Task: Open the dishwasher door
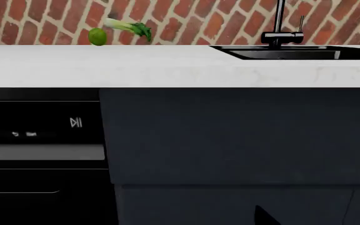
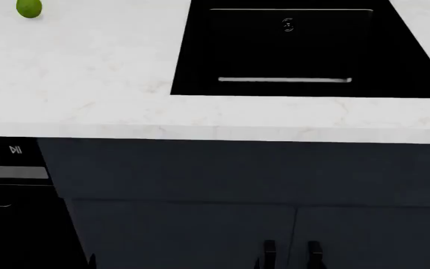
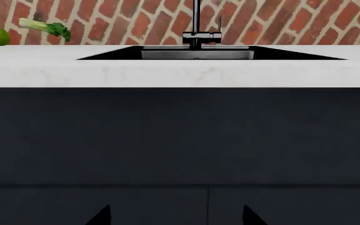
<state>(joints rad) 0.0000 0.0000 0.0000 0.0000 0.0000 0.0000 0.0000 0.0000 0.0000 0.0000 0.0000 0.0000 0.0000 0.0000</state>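
- Three views, all facing one run of kitchen units under a white marble countertop (image 2: 110, 84).
- Dishwasher door (image 1: 39, 140): glossy black front, shut flush, sitting at the far left of the head view (image 2: 9, 185), directly beneath the countertop edge and just beside the matte navy cabinet front (image 1: 243, 136).
- Door markings in the left wrist view: white play/pause symbol (image 1: 75, 123), small "Start" text (image 1: 31, 134), a grey horizontal band (image 1: 42, 152) below them, and a thin silver line (image 1: 20, 191) lower down.
- Black sink basin (image 2: 290, 50) is set into the countertop, right of centre in the head view; a black faucet (image 3: 198, 35) stands behind it against the red brick wall (image 3: 280, 21).
- Lime (image 1: 97, 36) and a leafy green vegetable (image 1: 130, 28) lie on the countertop near the wall, close together, well apart from the sink.
- Two black bar handles (image 2: 290, 255) show at the lower edge of the head view, on the navy cabinet doors.
- Left gripper: only one dark tip (image 1: 266, 216) shows; opening cannot be told.
- Right gripper (image 3: 175, 216): two dark fingertips (image 3: 100, 215) stand wide apart, nothing between them, clear of the cabinet.
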